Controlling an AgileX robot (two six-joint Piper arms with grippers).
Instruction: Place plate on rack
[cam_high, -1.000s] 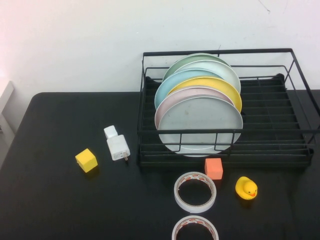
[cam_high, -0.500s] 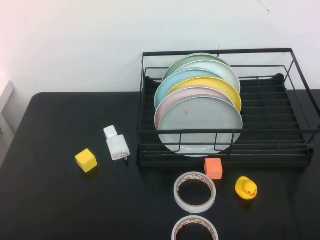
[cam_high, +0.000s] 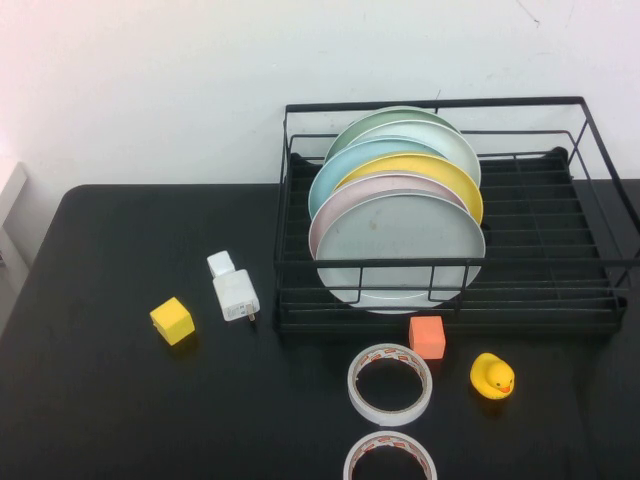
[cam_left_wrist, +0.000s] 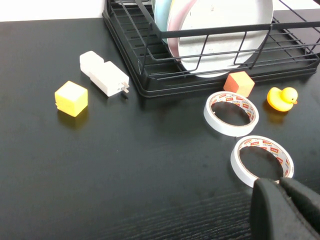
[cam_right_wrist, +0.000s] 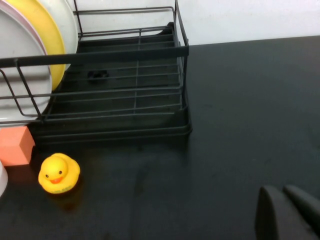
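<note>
Black table (cam_high: 120, 400) against a white wall (cam_high: 150, 90). On the left side sit a yellow cube (cam_high: 172, 321) and, near it, a white charger plug (cam_high: 236, 295) with a smaller white block (cam_high: 221, 264) touching its far end. Toward the right, an orange cube (cam_high: 427, 336) sits beside a yellow rubber duck (cam_high: 493, 376). Two rolls of white tape lie flat: one tape roll (cam_high: 390, 384) just in front of the orange cube, a second tape roll (cam_high: 390, 458) nearer the table's front edge, partly cut off
</note>
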